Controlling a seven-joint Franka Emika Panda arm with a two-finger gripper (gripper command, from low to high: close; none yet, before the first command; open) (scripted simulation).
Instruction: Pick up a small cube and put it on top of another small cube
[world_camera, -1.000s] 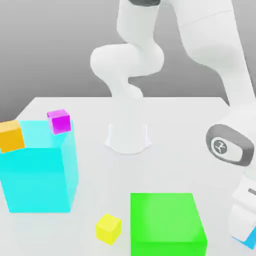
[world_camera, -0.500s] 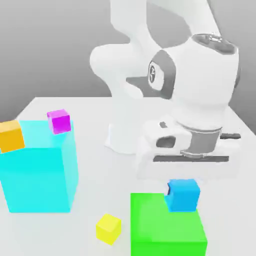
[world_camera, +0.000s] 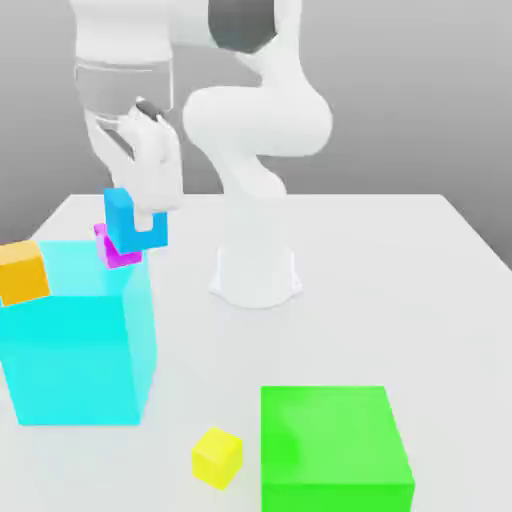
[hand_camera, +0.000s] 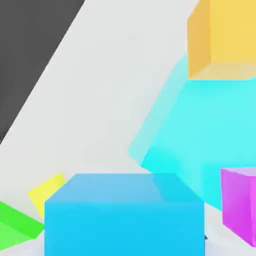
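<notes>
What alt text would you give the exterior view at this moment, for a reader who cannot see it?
The white arm's hand, shut on the small blue cube, holds it just above the magenta cube on the big cyan block. An orange cube sits on the block's far left; a yellow cube and a green block lie on the table in front.

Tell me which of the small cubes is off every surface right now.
The sky-blue cube, shut in the end effector just above the magenta cube. The magenta and orange cubes sit on the big cyan block; the yellow cube sits on the table.
</notes>
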